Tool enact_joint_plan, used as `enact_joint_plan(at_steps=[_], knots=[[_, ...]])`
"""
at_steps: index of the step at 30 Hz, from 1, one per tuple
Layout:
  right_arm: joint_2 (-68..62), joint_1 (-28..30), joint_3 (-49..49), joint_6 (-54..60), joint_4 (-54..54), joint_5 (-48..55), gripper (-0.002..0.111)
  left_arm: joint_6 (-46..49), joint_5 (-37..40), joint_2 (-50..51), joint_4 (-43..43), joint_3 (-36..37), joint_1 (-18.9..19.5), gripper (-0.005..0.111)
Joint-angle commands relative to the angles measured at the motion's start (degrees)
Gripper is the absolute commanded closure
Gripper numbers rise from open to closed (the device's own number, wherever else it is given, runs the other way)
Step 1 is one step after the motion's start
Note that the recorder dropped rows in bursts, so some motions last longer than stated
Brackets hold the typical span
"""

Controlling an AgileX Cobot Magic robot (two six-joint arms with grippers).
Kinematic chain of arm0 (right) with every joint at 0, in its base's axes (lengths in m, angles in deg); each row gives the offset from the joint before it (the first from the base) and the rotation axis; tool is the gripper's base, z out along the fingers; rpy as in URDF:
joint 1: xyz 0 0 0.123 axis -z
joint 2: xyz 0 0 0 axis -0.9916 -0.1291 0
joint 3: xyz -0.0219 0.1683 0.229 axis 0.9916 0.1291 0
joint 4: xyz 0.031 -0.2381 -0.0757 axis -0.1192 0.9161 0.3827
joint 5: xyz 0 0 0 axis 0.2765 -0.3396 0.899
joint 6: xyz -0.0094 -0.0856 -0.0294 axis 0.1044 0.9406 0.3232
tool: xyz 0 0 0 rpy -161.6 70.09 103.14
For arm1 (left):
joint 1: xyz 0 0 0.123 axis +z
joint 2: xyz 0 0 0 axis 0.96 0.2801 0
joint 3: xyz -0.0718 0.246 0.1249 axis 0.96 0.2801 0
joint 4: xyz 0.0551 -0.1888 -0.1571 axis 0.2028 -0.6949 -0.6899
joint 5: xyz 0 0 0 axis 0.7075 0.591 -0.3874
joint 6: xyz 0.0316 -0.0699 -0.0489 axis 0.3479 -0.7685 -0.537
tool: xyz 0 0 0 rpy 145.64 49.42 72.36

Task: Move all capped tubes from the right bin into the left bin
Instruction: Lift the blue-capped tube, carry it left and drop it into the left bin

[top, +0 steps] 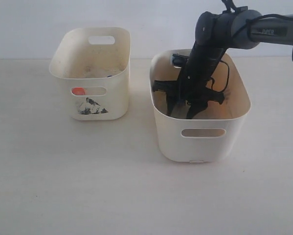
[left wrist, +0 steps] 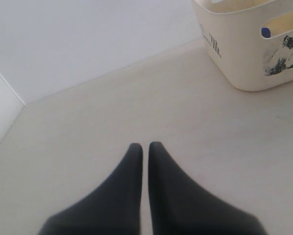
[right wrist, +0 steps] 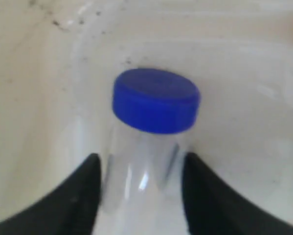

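Two fingers of the left gripper (left wrist: 145, 146) sat all but closed, empty, near the left bin (top: 90, 105), an orange cap (top: 78, 91) showing through its slot. Inside the right bin (top: 200, 142), the right gripper (right wrist: 141, 156) straddled a blue-capped tube (right wrist: 148, 137); grip contact was unclear. A shallow pinch could let that slick tube slip.

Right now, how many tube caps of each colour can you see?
Blue caps: 2, one in the right bin between the right hand's fingers, one showing through the left bin's slot
Orange-red caps: 1, also through the left bin's slot
Total: 3 caps in view
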Motion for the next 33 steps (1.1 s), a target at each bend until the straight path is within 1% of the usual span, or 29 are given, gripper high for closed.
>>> enact_joint_plan(at_steps=[1, 2, 3, 8, 12, 16, 19, 21, 27, 30, 33], knots=[[-1.9, -1.7, 0.9, 1.5, 0.1, 1.2, 0.092, -0.5, -0.3, 0.0, -0.2, -0.2, -0.3, 0.102], [-1.9, -1.7, 0.9, 2.8, 0.1, 1.5, 0.104, -0.5, -0.3, 0.0, -0.2, -0.2, -0.3, 0.102], [-1.9, -1.7, 0.9, 4.0, 0.1, 1.7, 0.108, -0.5, -0.3, 0.0, -0.2, -0.2, -0.3, 0.102], [-0.1, -1.7, 0.9, 6.1, 0.1, 4.5, 0.108, -0.5, -0.3, 0.0, -0.2, -0.2, -0.3, 0.102], [8.1, -1.7, 0.9, 7.9, 2.1, 7.1, 0.108, -0.5, -0.3, 0.0, -0.2, -0.2, -0.3, 0.102], [18.8, -1.7, 0.9, 8.3, 8.7, 8.5, 0.108, -0.5, -0.3, 0.0, -0.2, -0.2, -0.3, 0.102], [22.8, -1.7, 0.9, 11.2, 7.2, 8.5, 0.108, -0.5, -0.3, 0.0, -0.2, -0.2, -0.3, 0.102], [24.2, -1.7, 0.9, 17.6, -1.5, 8.0, 0.108, -0.5, -0.3, 0.0, -0.2, -0.2, -0.3, 0.102], [22.9, -1.7, 0.9, 48.9, -39.2, 2.0, 0.108, -0.5, -0.3, 0.0, -0.2, -0.2, -0.3, 0.102], [21.2, -3.1, 0.9, 58.3, -48.5, -2.2, 0.108, -0.5, -0.3, 0.0, -0.2, -0.2, -0.3, 0.102], [19.4, -5.9, 0.9, 60.5, -48.7, -11.6, 0.108, -0.5, -0.3, 0.0, -0.2, -0.2, -0.3, 0.102]])
